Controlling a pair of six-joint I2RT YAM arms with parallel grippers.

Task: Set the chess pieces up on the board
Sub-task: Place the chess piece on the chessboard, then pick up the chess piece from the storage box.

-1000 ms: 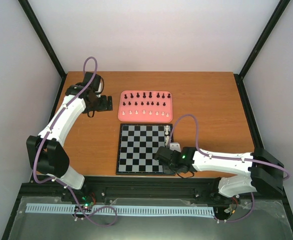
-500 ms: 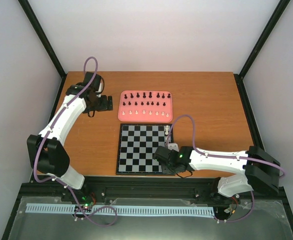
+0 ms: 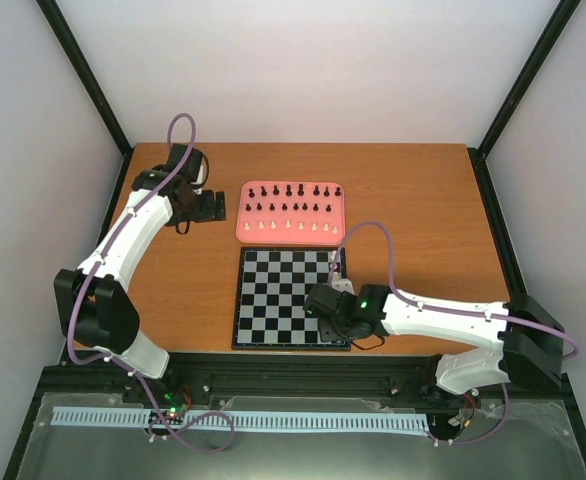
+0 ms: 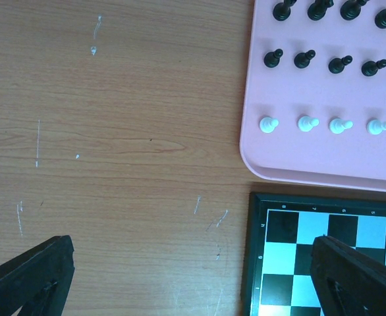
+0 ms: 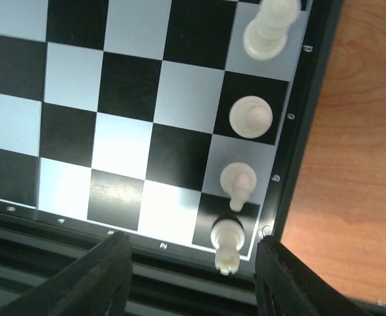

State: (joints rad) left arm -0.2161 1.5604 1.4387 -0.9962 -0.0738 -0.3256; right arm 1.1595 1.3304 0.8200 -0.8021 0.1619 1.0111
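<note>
Right fingers, apart and empty, have slid left at the board's near right corner. About seven white chess pieces line that edge, so that placement looks done. Left fingers hang apart beyond its far-left corner.

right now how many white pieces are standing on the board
About 7, in one line along the board edge, 4 of them in the right wrist view: far piece, second piece, third piece and corner piece. The rest are outside that view.

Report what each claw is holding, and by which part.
Nothing is held. The left claw is open and empty. The right claw is open too, with a white piece standing untouched in its gap.
</note>
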